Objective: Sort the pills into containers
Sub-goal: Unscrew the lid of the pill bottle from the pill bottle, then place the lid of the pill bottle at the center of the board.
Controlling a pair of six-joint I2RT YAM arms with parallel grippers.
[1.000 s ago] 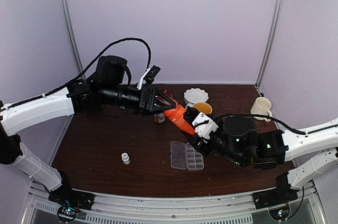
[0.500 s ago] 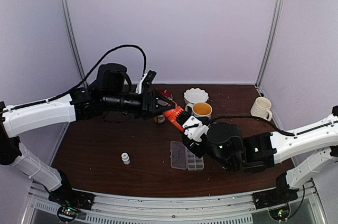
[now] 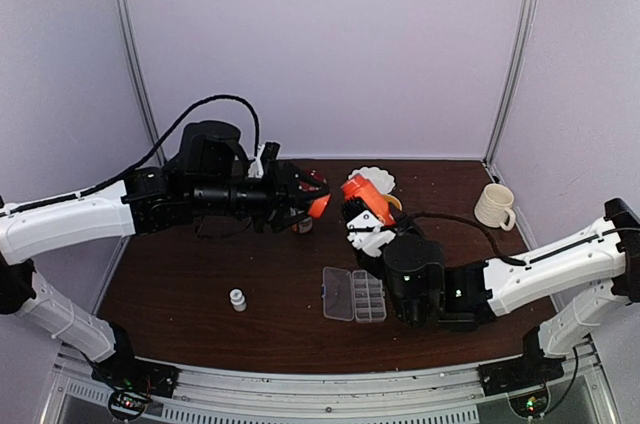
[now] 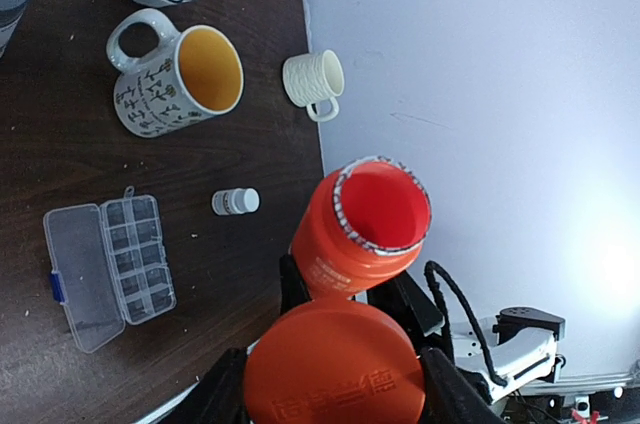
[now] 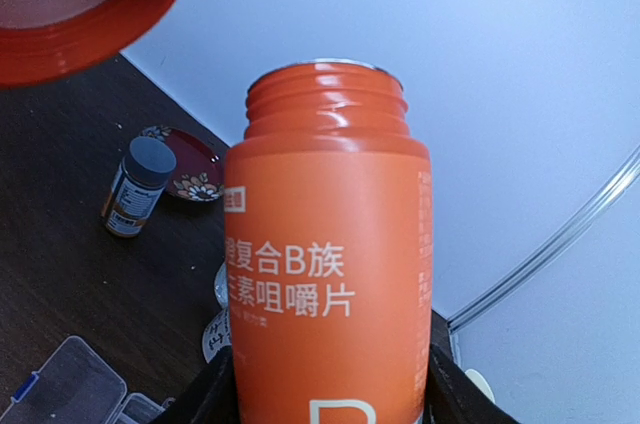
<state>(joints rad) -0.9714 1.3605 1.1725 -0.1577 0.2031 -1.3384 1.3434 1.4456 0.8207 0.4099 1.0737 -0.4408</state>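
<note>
Remote station, both arms raised over the dark table [image 3: 200,264]: my left gripper [image 4: 335,384] is clamped on the orange cap [image 4: 335,344], 1 finger on each side of it. My right gripper [image 5: 330,394] is closed around the lower body of the orange bottle [image 5: 325,244], which carries white printed lettering.

In the top view the bottle hangs in the air, its open threaded neck tilted toward 10 o'clock. The cap sits at 9 o'clock of that neck, close by but not touching. The left wrist camera looks straight into the bottle's mouth, ringed by a ragged strip of foil, and I cannot see any contents.

The clear pill box [image 3: 355,294] lies on the table at 6 o'clock of the bottle, under the right arm's wrist. Its lid is folded flat open on the 9 o'clock side and its 2 rows of cells face up. The cells are too small here for me to tell whether they hold pills.

A small white bottle [image 3: 237,299] stands well apart at 9 o'clock of the box. A ribbed cream cup [image 3: 493,204] stands at 2 o'clock of it, near the table's edge. A white bowl [image 3: 375,176] sits at 12 o'clock of the bottle, with a yellow-lined mug [image 4: 175,79] just beside it. The right wrist view shows a grey-capped bottle [image 5: 138,187] next to a red patterned dish [image 5: 190,174].
</note>
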